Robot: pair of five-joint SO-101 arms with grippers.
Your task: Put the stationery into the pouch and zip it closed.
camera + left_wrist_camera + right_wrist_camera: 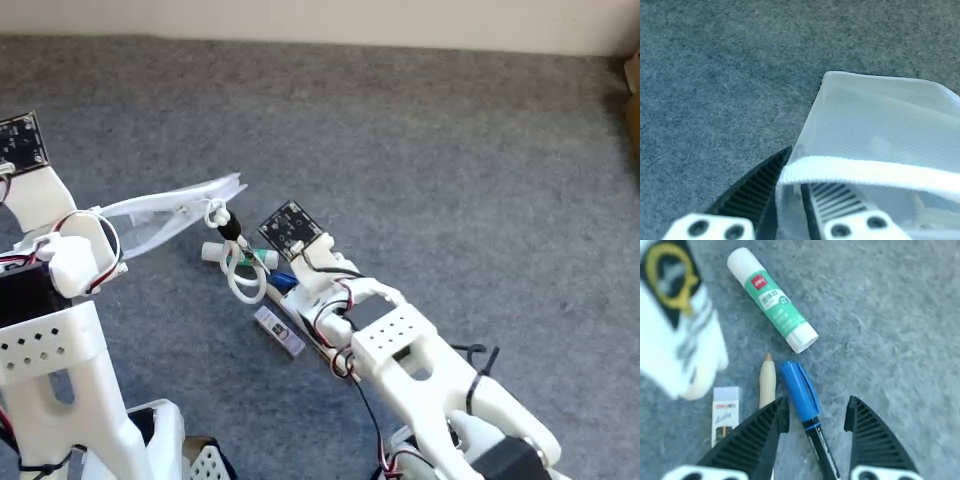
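The blue marker (802, 390) lay on the grey mat (890, 315) just beside the pencil (767, 380), between the partly open, empty jaws of the right gripper (818, 412). A clean grab meant descending straight and closing on the marker alone, leaving the pencil outside. The left gripper (790, 192) was clamped on the rim of the pouch (880, 130), best held mouth-open nearby.

The left hand (794, 176) pinches the rim of the mesh pouch (880, 125) above grey carpet (715, 75).
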